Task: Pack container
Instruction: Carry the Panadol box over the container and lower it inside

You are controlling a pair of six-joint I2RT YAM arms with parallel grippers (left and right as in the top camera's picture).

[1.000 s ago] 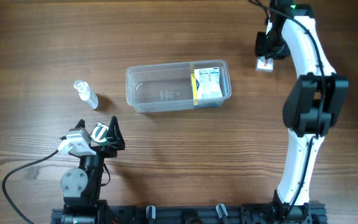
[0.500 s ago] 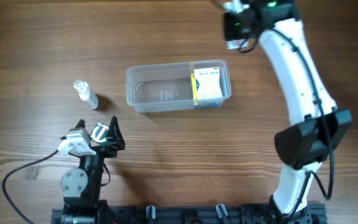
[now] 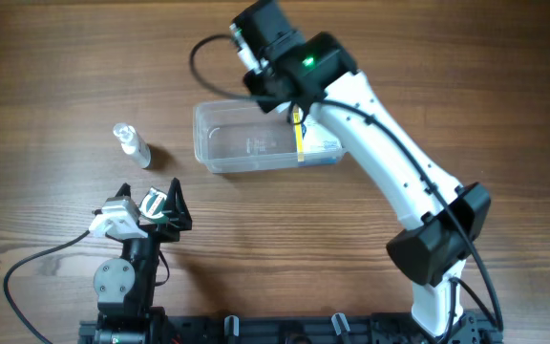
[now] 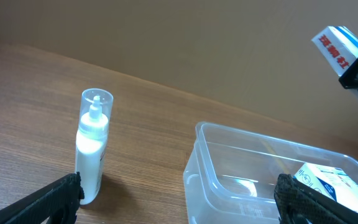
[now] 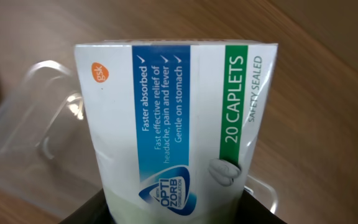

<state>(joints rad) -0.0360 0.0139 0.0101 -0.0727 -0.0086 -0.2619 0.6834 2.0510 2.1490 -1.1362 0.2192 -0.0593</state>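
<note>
Container (image 3: 242, 143), set mid-table, is judged partly packed: one box (image 4: 334, 183) is lodged inside, a caplet box (image 5: 173, 118) is pinched above it by the right gripper (image 5: 173, 210), and a spray bottle (image 3: 132, 145) is left outside near the wide-spread, empty left gripper (image 3: 160, 205).

Overhead, my right arm (image 3: 380, 134) covers the caplet box (image 5: 173, 124) and the tub's (image 3: 227, 143) right end. On the right wrist camera the box fills the view, its bottom cut off; I see only slivers of the fingers (image 5: 87, 214), and the tub behind is blurred.
</note>
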